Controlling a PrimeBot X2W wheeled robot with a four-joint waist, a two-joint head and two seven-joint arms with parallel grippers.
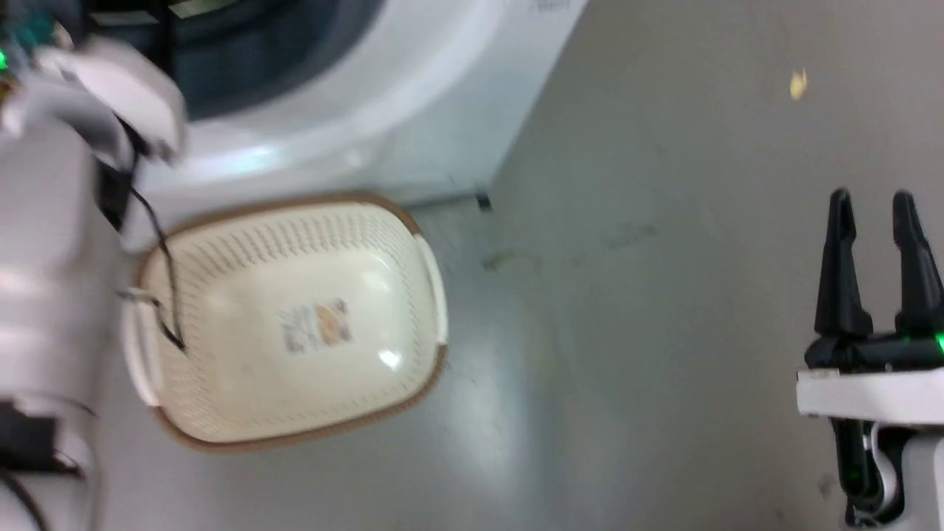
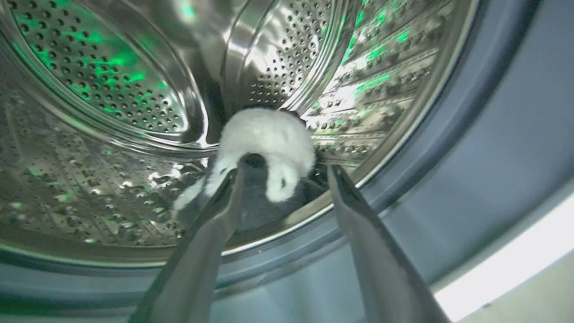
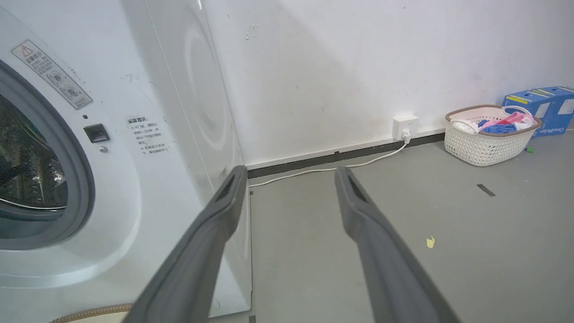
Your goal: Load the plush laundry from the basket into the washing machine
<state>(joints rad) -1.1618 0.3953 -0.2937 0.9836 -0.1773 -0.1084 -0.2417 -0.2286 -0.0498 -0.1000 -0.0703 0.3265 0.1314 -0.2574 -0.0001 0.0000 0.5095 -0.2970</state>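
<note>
White plush laundry (image 2: 269,134) lies just beyond left hand (image 2: 284,170).

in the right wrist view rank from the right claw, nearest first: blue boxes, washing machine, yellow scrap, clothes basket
1. washing machine, beside the right claw, left side
2. yellow scrap, on the floor, right
3. clothes basket, far right by the wall
4. blue boxes, behind that basket

Cream basket (image 1: 243,295), brown rim

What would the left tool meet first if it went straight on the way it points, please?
The left tool would likely meet the plush laundry, lying in the drum just ahead; depth is unclear.
</note>
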